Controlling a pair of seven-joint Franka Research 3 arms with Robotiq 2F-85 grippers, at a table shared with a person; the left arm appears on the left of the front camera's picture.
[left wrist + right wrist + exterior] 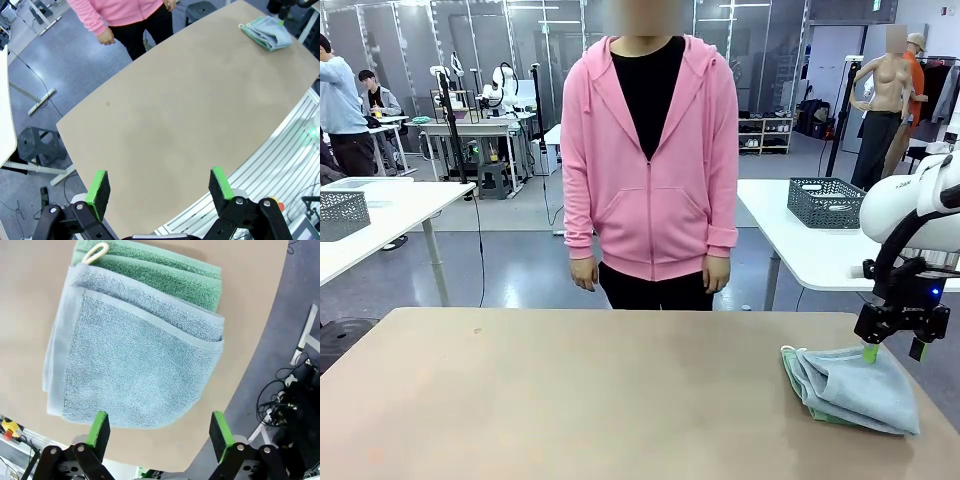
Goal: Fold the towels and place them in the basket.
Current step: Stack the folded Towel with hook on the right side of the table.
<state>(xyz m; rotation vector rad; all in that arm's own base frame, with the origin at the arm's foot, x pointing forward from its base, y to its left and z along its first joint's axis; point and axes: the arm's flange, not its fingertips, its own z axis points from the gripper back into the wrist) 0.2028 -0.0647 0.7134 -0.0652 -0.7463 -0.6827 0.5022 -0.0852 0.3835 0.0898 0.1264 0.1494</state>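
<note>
Two folded terry towels stacked on the light brown rounded bench (570,400), at its right near corner as seen from the front camera. Pale grey-blue towel (135,355) on top, soft and folded into a rough square with one rounded corner; mint green towel (165,275) beneath, showing as a folded band along one side with a small cream loop tag (95,252) at its edge. Same stack small in the left wrist view, grey-blue towel (272,31) over the green towel (257,34), close to the bench's far edge there.

Right claw (892,350), black with green pads, hanging just above the back edge of the stack, on the white right arm (920,205) coming in from the picture's right. In its own wrist view, right claw (159,432) spread wide, both green pads apart and nothing between them, poised over the near edge of the grey-blue towel without gripping it.

Left claw (159,185) also wide open and empty, held high above the bare part of the bench, well apart from the towels.

Person in a pink zip hoodie (650,160) standing at the far side of the bench, both hands down at the sides, one hand (585,272) and the other hand (716,274) clear of the bench. Dark lattice-mesh basket (826,202) on a white table (790,240) behind, to the right.
</note>
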